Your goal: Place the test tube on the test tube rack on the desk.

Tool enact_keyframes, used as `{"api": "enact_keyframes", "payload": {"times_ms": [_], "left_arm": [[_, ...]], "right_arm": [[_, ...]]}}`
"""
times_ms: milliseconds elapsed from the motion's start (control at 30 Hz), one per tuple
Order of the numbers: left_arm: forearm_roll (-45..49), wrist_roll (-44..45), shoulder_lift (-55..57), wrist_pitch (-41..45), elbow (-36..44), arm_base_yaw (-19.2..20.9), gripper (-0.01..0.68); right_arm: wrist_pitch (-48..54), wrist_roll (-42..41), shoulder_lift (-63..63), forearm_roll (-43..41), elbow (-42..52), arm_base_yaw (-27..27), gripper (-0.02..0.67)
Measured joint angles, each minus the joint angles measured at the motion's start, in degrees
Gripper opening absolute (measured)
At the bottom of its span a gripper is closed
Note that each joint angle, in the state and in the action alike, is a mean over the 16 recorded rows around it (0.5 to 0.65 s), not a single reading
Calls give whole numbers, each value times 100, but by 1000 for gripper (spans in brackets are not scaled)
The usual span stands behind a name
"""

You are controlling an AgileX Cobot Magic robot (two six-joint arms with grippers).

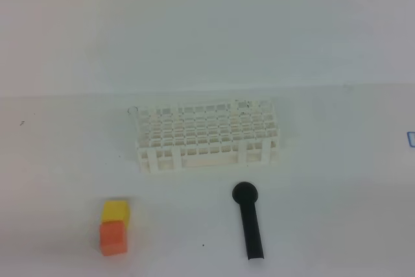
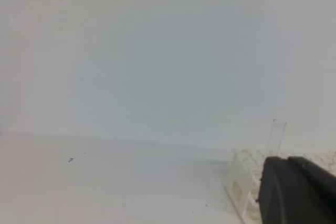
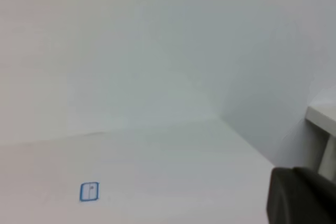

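The plain white flat desk (image 1: 324, 225) fills the exterior high view, meeting a pale wall behind it. On it, near the middle, stands the white plastic rectangular test tube rack (image 1: 206, 135), its top a grid of small square holes, its sides open between the legs.

In front of the rack and a little to the right lies the black round-headed stick (image 1: 249, 220), its round head towards the rack and its shaft pointing to the near edge, apart from the rack. To the left front sit two small cubes touching each other: a yellow block (image 1: 116, 211) behind and an orange block (image 1: 112, 237) in front, well apart from both rack and stick.

The thin clear test tube (image 2: 275, 137) shows in the left wrist view as a faint upright tube with an open rim, rising above the rack's corner (image 2: 239, 184); in the high view only a faint ring at the rack's far left corner hints at it.

A small blue-outlined rectangular mark (image 3: 89, 191) lies on the desk in the right wrist view.

Only a dark part of the left gripper (image 2: 296, 192) and of the right gripper (image 3: 302, 195) shows at each wrist view's lower right; both are fully closed, holding nothing.
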Motion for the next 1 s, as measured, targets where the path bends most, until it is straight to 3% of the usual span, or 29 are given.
{"api": "enact_keyframes", "payload": {"times_ms": [167,300,767,867,1000], "left_arm": [[0,0,3,0,0,0,-1],[0,-1,5,0,0,0,-1],[0,-1,5,0,0,0,-1],[0,-1,5,0,0,0,-1],[-2,-1,19,1,-21,0,-1]], "right_arm": [[-193,171,-931,44,578,-258,-1],[-312,-471,-1242,742,783,-295,-1],[-364,-6969,-1330,6703,1017,-298,-1],[-406,-7680,-1331,7353,1075,-298,-1],[-403,-7958,-1377,7625,1141,-298,-1]]}}
